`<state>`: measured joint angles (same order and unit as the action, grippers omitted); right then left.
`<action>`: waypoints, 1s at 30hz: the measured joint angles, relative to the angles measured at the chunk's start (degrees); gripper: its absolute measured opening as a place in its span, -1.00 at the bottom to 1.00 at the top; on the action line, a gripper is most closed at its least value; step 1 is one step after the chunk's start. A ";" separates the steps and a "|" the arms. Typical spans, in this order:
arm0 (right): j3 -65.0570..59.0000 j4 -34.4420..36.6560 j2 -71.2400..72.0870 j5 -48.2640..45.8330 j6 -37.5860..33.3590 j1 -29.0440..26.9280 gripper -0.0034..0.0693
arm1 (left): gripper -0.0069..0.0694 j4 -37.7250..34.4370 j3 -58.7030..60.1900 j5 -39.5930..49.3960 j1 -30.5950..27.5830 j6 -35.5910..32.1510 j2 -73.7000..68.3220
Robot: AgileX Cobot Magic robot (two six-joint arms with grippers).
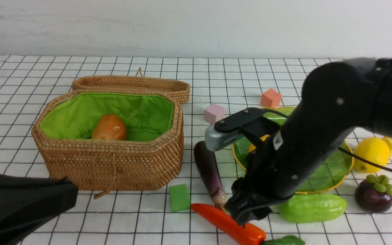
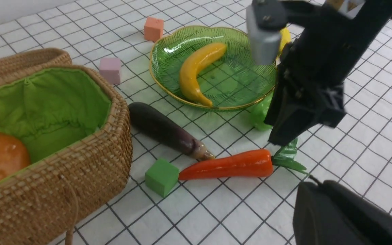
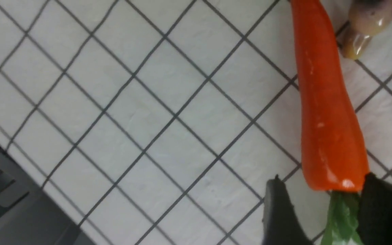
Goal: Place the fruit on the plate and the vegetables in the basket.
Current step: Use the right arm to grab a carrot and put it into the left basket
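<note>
Still above the carrot (image 3: 325, 102) at its leafy right end, right gripper (image 3: 328, 204) parted; shift left onto firm orange before closing.

obstacles: eggplant (image 1: 209, 166), green block (image 1: 179, 197) crowd carrot (image 1: 228, 224) tip | free: cloth (image 1: 131, 221) nearer robot

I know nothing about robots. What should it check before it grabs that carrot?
1. Right hand open: ok, fingers stand apart.
2. Carrot between the fingers: not yet, they are still above it.
3. Eggplant clear of the carrot: cannot tell, its tip lies very close.
4. Basket open: ok, lid is back.
5. Room in the basket: ok, only a potato shows inside.
</note>
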<state>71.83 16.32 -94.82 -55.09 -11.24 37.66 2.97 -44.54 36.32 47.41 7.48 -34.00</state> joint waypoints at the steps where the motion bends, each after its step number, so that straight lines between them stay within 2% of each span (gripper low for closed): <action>1: 0.00 -0.06 -2.30 1.47 -0.36 0.00 0.23 | -0.85 0.00 0.00 -1.08 0.00 0.00 0.00; 2: 0.00 -0.06 -2.65 1.66 -0.49 0.00 0.24 | -0.85 0.00 0.00 -1.27 0.00 0.00 0.00; 3: 0.00 -0.06 -5.23 3.22 -1.43 0.00 0.37 | -0.85 0.00 0.00 -2.31 0.00 0.00 0.00; 7: 0.00 -0.86 -9.94 6.69 -5.07 0.11 0.59 | -0.85 0.00 0.00 -3.39 0.00 0.00 0.00; 11: 0.05 -2.36 -12.96 8.62 -7.22 0.11 0.64 | -0.85 0.02 0.00 -3.51 0.00 0.00 0.00; 15: 0.11 -3.60 -15.52 8.51 -7.59 0.11 0.57 | -0.85 0.02 0.00 -3.83 0.00 0.00 0.00; 18: 0.11 -3.50 -15.83 7.57 -7.59 0.11 0.36 | -0.85 0.02 0.00 -3.83 0.00 0.00 0.00; 19: 0.11 -3.50 -15.83 7.47 -7.59 0.11 0.36 | -0.85 0.02 0.00 -3.83 0.00 0.00 0.00; 21: 0.23 -3.19 -15.83 6.11 -7.59 0.11 0.13 | -0.85 0.02 0.00 -3.83 0.00 0.00 0.00; 27: 0.40 -1.72 -14.43 0.48 -7.59 0.11 0.12 | -0.85 1.69 0.00 -2.86 0.00 0.00 0.00; 30: 2.64 2.32 -9.62 -6.00 -6.68 0.11 0.12 | -0.85 5.01 0.00 0.02 0.00 1.24 0.00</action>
<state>74.47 18.64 -104.44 -61.09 -17.92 37.77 7.98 -44.54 36.34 47.41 8.72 -34.00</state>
